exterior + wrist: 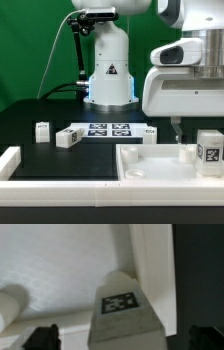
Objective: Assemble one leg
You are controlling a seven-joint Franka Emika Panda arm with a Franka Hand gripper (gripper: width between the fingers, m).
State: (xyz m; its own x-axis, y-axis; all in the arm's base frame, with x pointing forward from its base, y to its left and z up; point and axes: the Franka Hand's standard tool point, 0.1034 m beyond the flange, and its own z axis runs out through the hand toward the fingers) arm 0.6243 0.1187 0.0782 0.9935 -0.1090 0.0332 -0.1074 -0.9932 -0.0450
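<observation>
Panel [150,165], large, white and recessed, lies at the exterior view's right. Gripper [122,336] hangs over it with fingers [40,337] spread; a gap shows on each side of the leg [122,308], so nothing is pinched. The leg sits close by the panel's raised rim, tag facing the wrist camera.

Judgement: the leg is at the panel, its seating is unconfirmed, and fastening likely remains.

Only the exterior view shows three spare legs [68,137] near the marker board [105,129]. Only the wrist view shows the finger gaps.
</observation>
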